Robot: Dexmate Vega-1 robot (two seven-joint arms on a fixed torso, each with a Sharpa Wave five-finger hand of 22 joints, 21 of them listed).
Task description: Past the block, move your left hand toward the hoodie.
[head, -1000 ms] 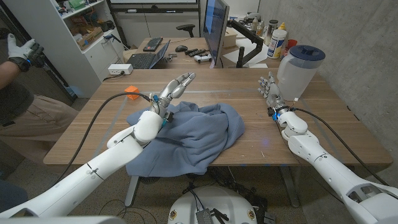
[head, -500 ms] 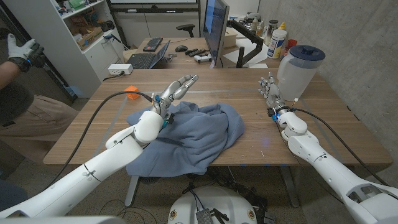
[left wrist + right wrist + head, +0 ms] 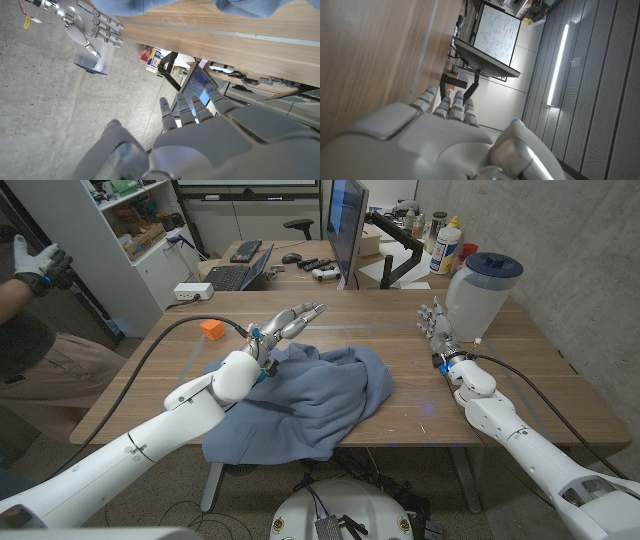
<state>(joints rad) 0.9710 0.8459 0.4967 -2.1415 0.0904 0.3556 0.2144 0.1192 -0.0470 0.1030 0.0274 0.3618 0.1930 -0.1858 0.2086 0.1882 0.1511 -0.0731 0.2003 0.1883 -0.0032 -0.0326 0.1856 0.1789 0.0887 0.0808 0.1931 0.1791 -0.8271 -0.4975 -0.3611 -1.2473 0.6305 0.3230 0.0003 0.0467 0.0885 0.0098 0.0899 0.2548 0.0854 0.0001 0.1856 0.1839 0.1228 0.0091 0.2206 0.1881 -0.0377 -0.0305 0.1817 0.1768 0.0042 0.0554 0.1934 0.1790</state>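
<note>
Bright, even indoor light; soft shadows, sharp pics, slight wide-angle edge distortion.

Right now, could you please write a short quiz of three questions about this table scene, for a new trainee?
1. True or false: the left hand is holding the orange block.
2. Which thing stands just behind the right hand? A) a laptop B) the pitcher C) a cup
3. Fill in: the blue hoodie hangs partly over the table's ____ edge.

Key: 1 false, the hand holds nothing and its fingers reach out above the hoodie's far edge; 2 B; 3 near.
</note>
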